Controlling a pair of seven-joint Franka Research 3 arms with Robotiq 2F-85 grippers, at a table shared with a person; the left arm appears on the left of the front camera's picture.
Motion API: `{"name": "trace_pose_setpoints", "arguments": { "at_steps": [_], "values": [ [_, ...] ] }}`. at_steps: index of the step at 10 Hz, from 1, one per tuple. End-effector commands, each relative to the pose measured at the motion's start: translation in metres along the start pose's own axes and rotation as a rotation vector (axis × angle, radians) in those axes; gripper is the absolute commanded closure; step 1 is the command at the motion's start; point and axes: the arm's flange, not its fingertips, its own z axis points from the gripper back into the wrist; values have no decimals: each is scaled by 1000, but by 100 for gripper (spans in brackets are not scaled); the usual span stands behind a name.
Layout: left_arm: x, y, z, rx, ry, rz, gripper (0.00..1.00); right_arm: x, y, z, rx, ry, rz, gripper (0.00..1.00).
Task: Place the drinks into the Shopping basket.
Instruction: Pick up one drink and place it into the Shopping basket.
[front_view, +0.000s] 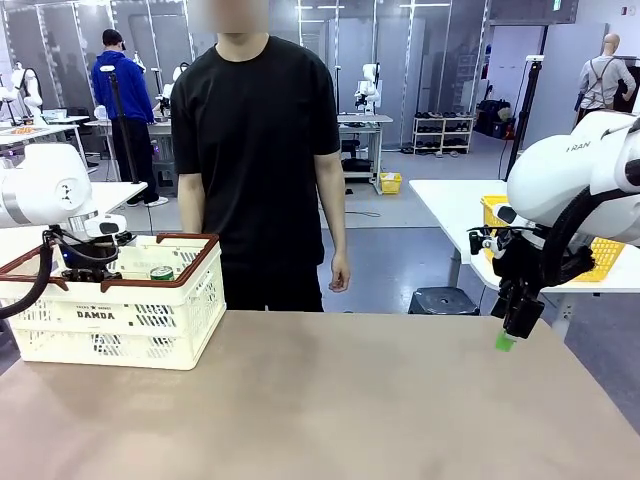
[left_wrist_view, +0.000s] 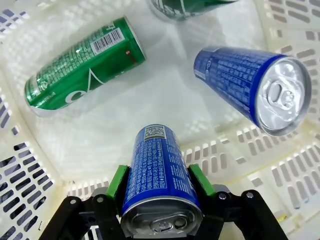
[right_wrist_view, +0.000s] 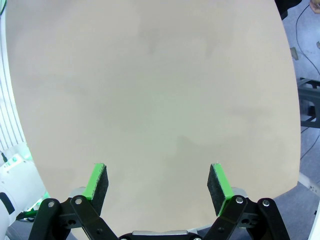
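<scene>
In the left wrist view, the left gripper (left_wrist_view: 161, 192) clamps a blue can (left_wrist_view: 159, 175) between its green pads (left_wrist_view: 119, 181), one pad on each side of the can's body near the top. The can's pull-tab end faces the camera at the bottom edge, and its long axis runs away from the camera toward the floor of the Shopping basket (left_wrist_view: 30, 165), so it hangs base-down; whether its base touches the floor is hard to tell.

Beyond it, a second blue can (left_wrist_view: 252, 87) stands by the basket's lattice wall, its silver lid turned toward the lens at the right. A green can (left_wrist_view: 82, 62) lies on its side on the basket floor, long axis slanting from lower left to upper right, barcode near the upper end. Part of another green can (left_wrist_view: 187, 7) shows at the top edge.

From the front, the basket (front_view: 110, 320) sits at the table's (front_view: 350, 400) far left corner, with the left gripper (front_view: 85, 262) lowered inside its brown rim.

The right gripper (right_wrist_view: 159, 182) hovers over the bare tabletop near the far right edge (front_view: 518, 325), its fingers spread wide and holding nothing.

A person (front_view: 262, 150) stands at the far side, arms down.
</scene>
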Motion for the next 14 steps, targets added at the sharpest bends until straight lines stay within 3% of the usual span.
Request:
{"name": "trace_pose_setpoints", "arguments": {
  "at_steps": [1,13,14],
  "values": [
    [9,7,5,-28,-15,19,40,-1,1,0,3,0,3,0],
    [19,11,-15,-3,-61,-64,40,-1,1,0,3,0,3,0],
    [17,10,-14,-7,-60,-79,24,-1,1,0,3,0,3,0]
  ]
}}
